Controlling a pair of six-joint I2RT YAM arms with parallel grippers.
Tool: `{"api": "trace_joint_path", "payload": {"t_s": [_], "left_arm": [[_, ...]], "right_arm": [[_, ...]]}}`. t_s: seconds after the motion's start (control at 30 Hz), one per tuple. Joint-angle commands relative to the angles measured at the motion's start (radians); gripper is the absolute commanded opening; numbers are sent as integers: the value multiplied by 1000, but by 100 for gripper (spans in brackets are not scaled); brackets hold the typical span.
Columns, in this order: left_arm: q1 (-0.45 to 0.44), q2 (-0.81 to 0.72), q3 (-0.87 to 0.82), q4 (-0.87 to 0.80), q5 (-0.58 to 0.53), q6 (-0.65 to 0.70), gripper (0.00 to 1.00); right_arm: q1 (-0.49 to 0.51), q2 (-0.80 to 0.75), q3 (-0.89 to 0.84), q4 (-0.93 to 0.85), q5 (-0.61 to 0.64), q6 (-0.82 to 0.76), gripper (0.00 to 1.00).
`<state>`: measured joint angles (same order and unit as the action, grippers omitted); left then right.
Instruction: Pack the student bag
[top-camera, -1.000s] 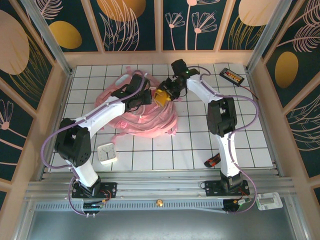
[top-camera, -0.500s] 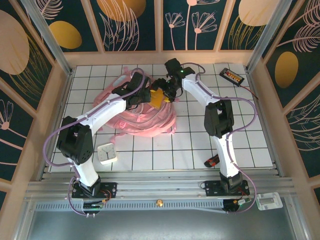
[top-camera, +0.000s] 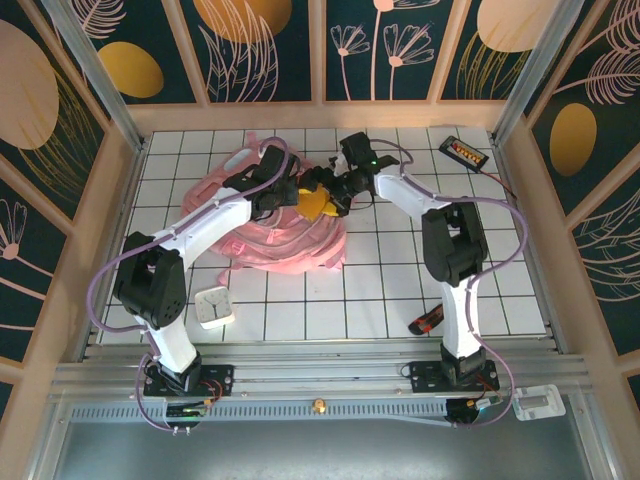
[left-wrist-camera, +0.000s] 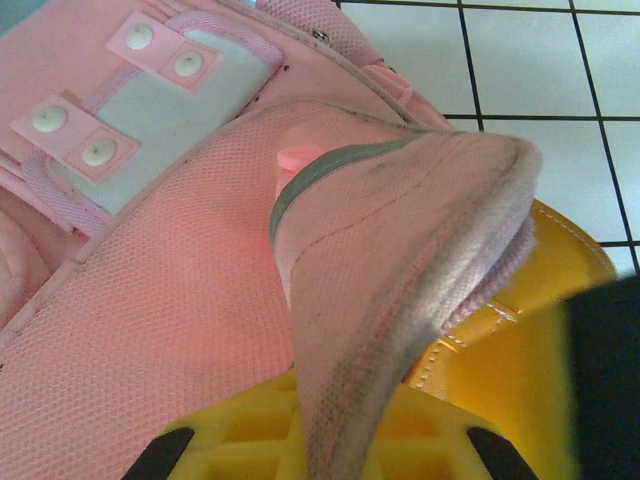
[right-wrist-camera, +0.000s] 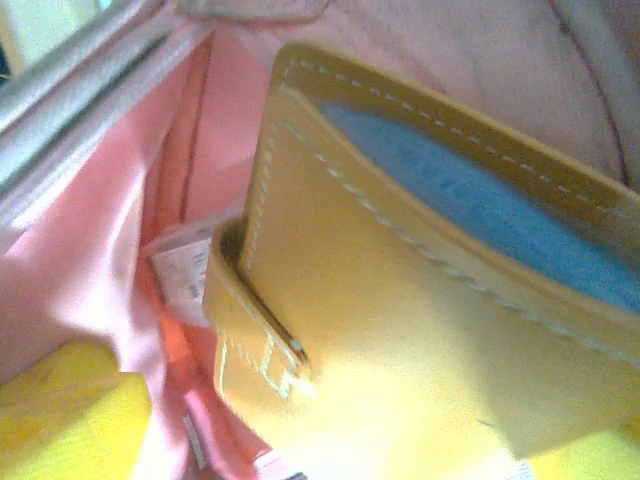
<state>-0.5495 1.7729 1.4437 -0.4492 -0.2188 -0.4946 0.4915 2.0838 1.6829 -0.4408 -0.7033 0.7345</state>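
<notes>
The student bag (top-camera: 285, 235) is laid flat, its length stretched beneath the left tool (top-camera: 288, 192), by which its rim is pinched. Its mouth is turned toward the right tool (top-camera: 335, 190), by which a yellow wallet (top-camera: 315, 203) has been released.

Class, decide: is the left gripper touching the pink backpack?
Touching. The left wrist view shows a fold of the backpack pinched between the yellow jaws of the left gripper.

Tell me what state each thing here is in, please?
student bag, slumped, rim lifted open.
yellow wallet, released at the bag's open mouth.
left fingers, shut on the bag's rim.
right fingers, open around the wallet.
clock, lying face up, untouched.
</notes>
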Motion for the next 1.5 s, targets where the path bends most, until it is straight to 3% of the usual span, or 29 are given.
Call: {"api": "trace_joint_path", "payload": {"t_s": [0.0,0.13,0.37,0.53,0.67,0.73,0.8,0.9,1.2,1.4,1.47], "left_arm": [[1,-9,14,83,-8,10,0],[1,0,18,75,1,7,0],[1,-14,18,84,20,2,0],[0,-22,16,104,51,-3,0],[0,-28,11,129,75,-9,0],[1,-34,5,145,82,-13,0],[2,-31,5,145,82,-12,0],[5,-28,-11,156,85,-20,0],[14,-38,-42,191,91,-36,0],[16,-41,-42,196,102,-33,0],[16,-44,-45,195,104,-33,0]], "right_arm": [[-3,-62,-42,119,-79,-6,87],[-3,-60,-67,161,-87,-38,79],[3,-15,-50,198,-97,-45,48],[25,27,-14,209,-106,-37,39],[45,82,46,165,-134,-64,38],[45,94,58,139,-170,-82,40],[33,87,62,84,-182,-116,48],[2,3,-18,83,-189,-138,98],[-99,-259,-228,61,-176,-186,99],[-139,-218,-230,41,-113,-201,99],[-138,-164,-219,17,-76,-242,92]]}}
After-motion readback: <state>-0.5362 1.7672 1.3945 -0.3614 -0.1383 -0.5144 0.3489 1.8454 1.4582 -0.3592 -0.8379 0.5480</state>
